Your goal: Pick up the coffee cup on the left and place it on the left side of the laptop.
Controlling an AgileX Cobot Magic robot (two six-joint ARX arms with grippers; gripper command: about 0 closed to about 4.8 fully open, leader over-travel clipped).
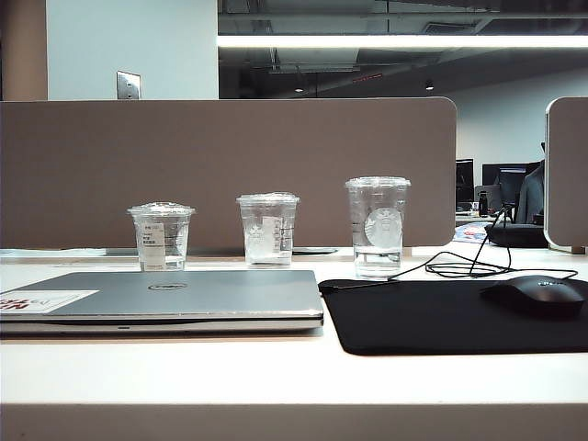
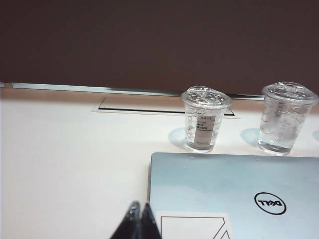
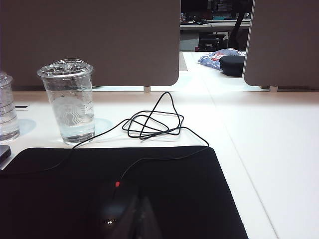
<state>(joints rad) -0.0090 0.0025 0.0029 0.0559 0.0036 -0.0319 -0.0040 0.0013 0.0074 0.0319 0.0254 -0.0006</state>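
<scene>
Backdrop as I see it from the exterior camera:
- Long white desk surface (image 1: 276,381) across the lower frame.
- Wide taupe fabric partition panel with rounded corners (image 1: 230,170) spanning the middle; a second taupe panel (image 1: 570,170) at the right edge.
- Pale wall (image 1: 133,46) at upper left, bearing a small metal wall plate (image 1: 128,84).
- Long bright ceiling light strip (image 1: 404,41) at upper right, under a dark open ceiling.
- Dark monitors (image 1: 503,182) on a further desk, seen through the gap at mid right.

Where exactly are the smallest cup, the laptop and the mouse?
coffee cup (image 1: 161,237), exterior view, its labelled wall.
laptop (image 1: 184,294), exterior view, middle of its closed lid.
mouse (image 1: 537,294), exterior view, its top shell.
</scene>
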